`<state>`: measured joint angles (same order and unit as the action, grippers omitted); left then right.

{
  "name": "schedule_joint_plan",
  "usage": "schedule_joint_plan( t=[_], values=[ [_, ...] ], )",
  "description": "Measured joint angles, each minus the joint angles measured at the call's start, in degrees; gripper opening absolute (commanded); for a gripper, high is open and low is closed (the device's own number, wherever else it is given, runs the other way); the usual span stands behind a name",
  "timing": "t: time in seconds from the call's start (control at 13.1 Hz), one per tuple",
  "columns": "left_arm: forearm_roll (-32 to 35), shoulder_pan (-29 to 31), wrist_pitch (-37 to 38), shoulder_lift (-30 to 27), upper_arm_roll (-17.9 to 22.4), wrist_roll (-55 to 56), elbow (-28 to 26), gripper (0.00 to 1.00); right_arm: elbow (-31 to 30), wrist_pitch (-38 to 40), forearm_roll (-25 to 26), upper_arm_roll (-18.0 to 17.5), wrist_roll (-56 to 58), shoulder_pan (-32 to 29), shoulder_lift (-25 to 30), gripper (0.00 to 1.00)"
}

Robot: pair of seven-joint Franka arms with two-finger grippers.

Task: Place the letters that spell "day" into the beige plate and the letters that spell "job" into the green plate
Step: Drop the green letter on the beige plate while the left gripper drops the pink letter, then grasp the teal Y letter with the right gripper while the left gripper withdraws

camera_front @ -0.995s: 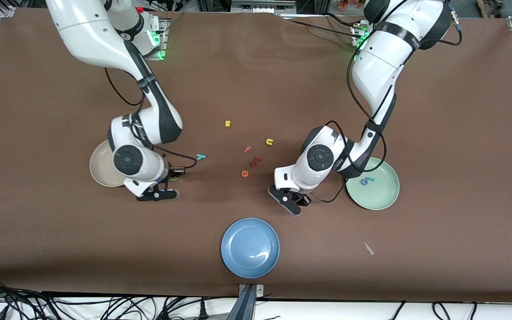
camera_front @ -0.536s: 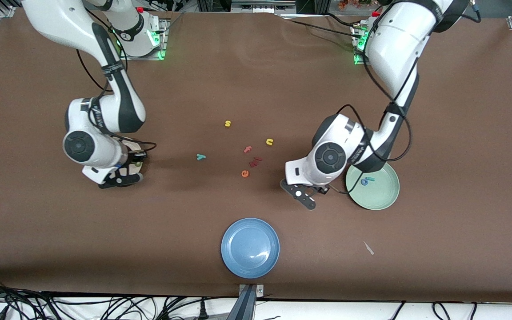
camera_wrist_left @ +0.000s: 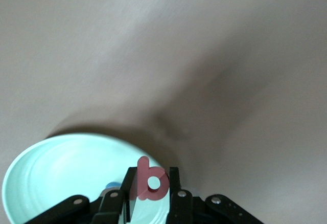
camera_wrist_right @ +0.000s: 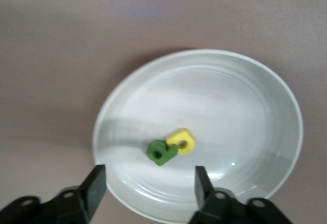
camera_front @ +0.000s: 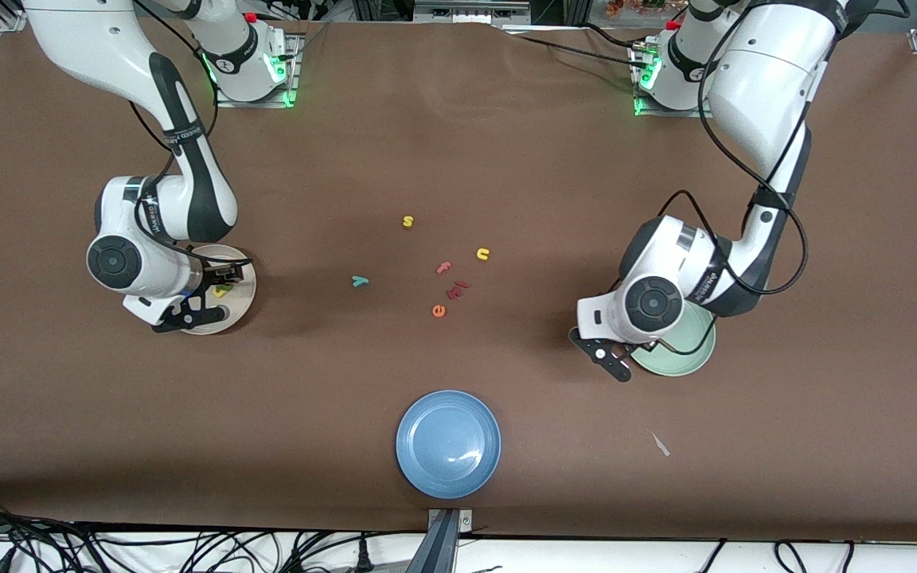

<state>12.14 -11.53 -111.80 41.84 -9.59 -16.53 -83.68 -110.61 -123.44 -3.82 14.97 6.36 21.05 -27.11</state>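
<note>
My right gripper hangs open over the beige plate, nothing between its fingers. A green d and a yellow a lie touching in that plate. My left gripper is shut on the salmon-red b, held upright over the rim of the green plate. A blue o peeks out in that plate beside the fingers. In the front view the left hand covers most of the green plate. The teal y lies on the table between the plates. The teal j is hidden.
A blue plate sits near the front edge. Loose letters lie mid-table: yellow s, yellow u, pink f, orange e, a dark red piece. A white scrap lies toward the left arm's end.
My right gripper carried the green d over the beige plate and opened; the d now lies by the a. My left gripper moved with the b to over the green plate.
</note>
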Motion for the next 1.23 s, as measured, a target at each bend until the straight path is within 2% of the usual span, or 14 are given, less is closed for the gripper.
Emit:
schedule_joint_plan(
  t=[0.31, 0.46, 0.54, 0.61, 0.92, 1.23],
  values=[
    [0.0, 1.83, -0.92, -0.23, -0.05, -1.92, -2.16, 0.0, 1.33, 0.02, -0.39, -7.31, -18.24, 1.29, 0.05, 1.0],
    [0.06, 2.03, -5.3, -0.36, -0.07, -2.29, -5.35, 0.0, 1.63, -0.28, -0.39, -11.21, -25.31, 1.72, 0.04, 1.0],
    [0.1, 2.49, -7.59, -0.5, -0.07, -3.35, -7.04, 0.35, 1.83, -0.82, -0.39, -12.65, -27.75, 1.86, 0.05, 1.0],
    [0.1, 3.31, -8.95, -0.7, -0.05, -4.92, -8.22, 0.99, 1.95, -1.64, -0.39, -13.71, -29.38, 1.97, 0.03, 1.0],
    [0.1, 5.49, -9.55, -2.76, -0.23, -8.47, -9.44, 1.0, 1.94, -7.92, -0.39, -16.8, -35.37, 2.54, -1.54, 1.0],
    [0.1, 5.13, -8.54, -6.5, -1.23, -8.51, -9.55, 1.0, 1.98, -14.73, -0.39, -17.34, -40.47, 5.52, -5.61, 0.99]
  ],
)
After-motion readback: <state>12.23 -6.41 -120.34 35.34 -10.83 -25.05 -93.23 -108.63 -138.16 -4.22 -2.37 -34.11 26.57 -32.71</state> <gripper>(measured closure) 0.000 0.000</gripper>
